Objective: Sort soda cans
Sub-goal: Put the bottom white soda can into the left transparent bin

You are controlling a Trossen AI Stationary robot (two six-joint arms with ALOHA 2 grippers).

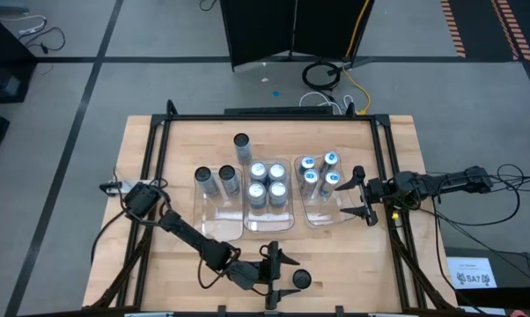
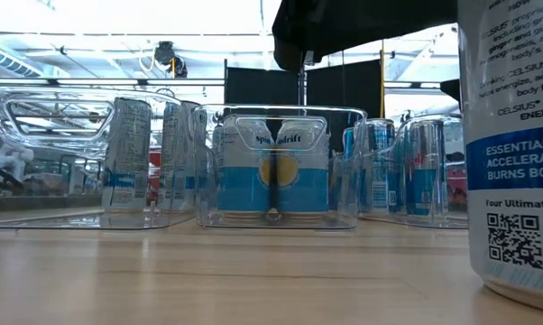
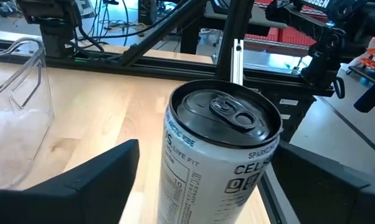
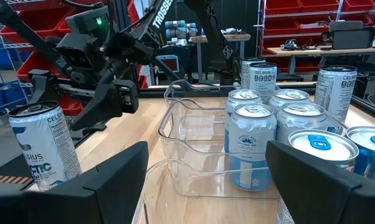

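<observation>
A soda can with a dark top stands upright on the table near the front edge; it also shows in the left wrist view and large in the low view. My left gripper is open, one finger on either side of this can without touching it. My right gripper is open and empty beside the right tray. Two dark-topped cans stand in the left tray, several silver-topped cans in the middle tray, and several blue-topped cans in the right tray. One dark-topped can stands on the table behind the trays.
Three clear plastic trays stand side by side at the table's middle. A black frame runs around the table. The right wrist view shows the left arm and the front can to the left of the trays.
</observation>
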